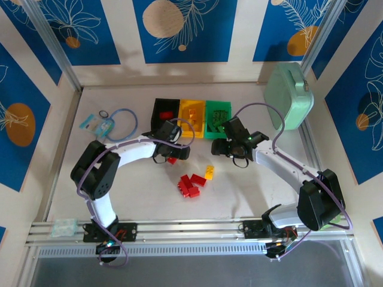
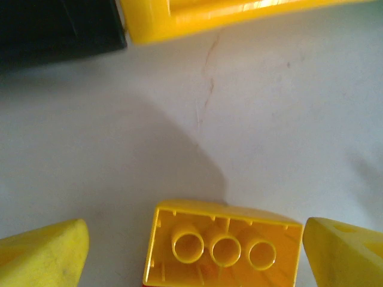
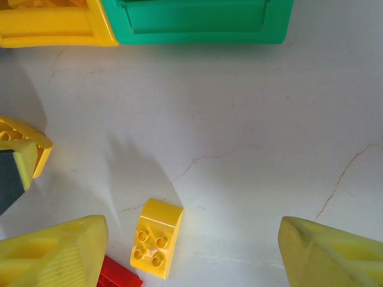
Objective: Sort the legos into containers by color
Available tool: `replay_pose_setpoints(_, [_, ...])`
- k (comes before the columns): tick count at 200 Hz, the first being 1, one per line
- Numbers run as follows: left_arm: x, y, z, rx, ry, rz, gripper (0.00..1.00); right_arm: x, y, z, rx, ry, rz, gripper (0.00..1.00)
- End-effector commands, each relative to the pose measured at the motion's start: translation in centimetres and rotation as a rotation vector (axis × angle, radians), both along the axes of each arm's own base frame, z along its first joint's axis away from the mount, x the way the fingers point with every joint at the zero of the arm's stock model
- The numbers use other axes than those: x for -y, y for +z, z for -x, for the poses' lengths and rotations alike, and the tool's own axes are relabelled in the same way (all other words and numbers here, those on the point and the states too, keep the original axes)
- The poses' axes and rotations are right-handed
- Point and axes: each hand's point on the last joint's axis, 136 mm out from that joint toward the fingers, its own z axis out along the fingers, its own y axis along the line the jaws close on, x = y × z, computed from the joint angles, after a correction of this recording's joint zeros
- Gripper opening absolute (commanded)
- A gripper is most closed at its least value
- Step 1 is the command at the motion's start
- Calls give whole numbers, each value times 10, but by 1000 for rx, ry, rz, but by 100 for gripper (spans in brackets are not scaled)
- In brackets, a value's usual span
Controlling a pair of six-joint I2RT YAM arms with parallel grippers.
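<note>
The black (image 1: 163, 106), yellow (image 1: 192, 118) and green (image 1: 218, 119) containers stand in a row at the back. Several red legos (image 1: 190, 185) and a yellow one (image 1: 209, 172) lie on the table in front of them. My left gripper (image 1: 172, 153) is open over a red brick (image 1: 172, 160). Between its fingertips (image 2: 42, 254) sits an upturned yellow brick (image 2: 221, 245), close to the right finger and apart from the left one. My right gripper (image 3: 191, 251) is open above the table. A curved yellow brick (image 3: 157, 238) lies below it, beside a red one (image 3: 119, 276).
A pale mint case (image 1: 289, 95) leans at the back right. A blue cable loop (image 1: 122, 125) and a plastic bag (image 1: 96, 124) lie at the back left. Metal rails (image 1: 191, 230) run along the near edge.
</note>
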Motion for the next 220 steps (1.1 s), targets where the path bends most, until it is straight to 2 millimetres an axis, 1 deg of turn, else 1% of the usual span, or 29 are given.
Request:
replay_pose_setpoints(1, [6, -8, 8, -33, 2, 42, 90, 0, -11, 9, -44, -5, 5, 76])
replay_pose_setpoints(32, [7, -17, 12, -44, 4, 33, 86, -2, -12, 9, -46, -6, 7, 76])
replay_pose_setpoints(62, [9, -21, 12, -46, 7, 29, 78, -2, -13, 10, -49, -7, 10, 76])
replay_pose_setpoints(92, [11, -19, 11, -38, 3, 35, 68, 0, -13, 11, -47, -11, 13, 76])
replay_pose_setpoints(117, [10, -14, 11, -31, 5, 33, 67, -2, -12, 12, -45, -1, 14, 76])
replay_pose_setpoints(128, [10, -11, 12, -22, 5, 38, 65, -2, -12, 12, -44, 3, 18, 76])
replay_pose_setpoints(158, [8, -10, 15, -19, 9, 46, 57, -3, -13, 12, -43, 1, 15, 75])
replay_pose_setpoints(186, [9, -12, 16, -21, 9, 53, 46, -4, -12, 12, -41, 3, 18, 75])
replay_pose_setpoints(202, [10, -7, 15, -6, 7, 59, 41, -3, -12, 13, -39, 2, 21, 75])
replay_pose_setpoints(220, [10, 3, 12, 20, 5, 66, 38, -2, -12, 14, -37, 0, 23, 75])
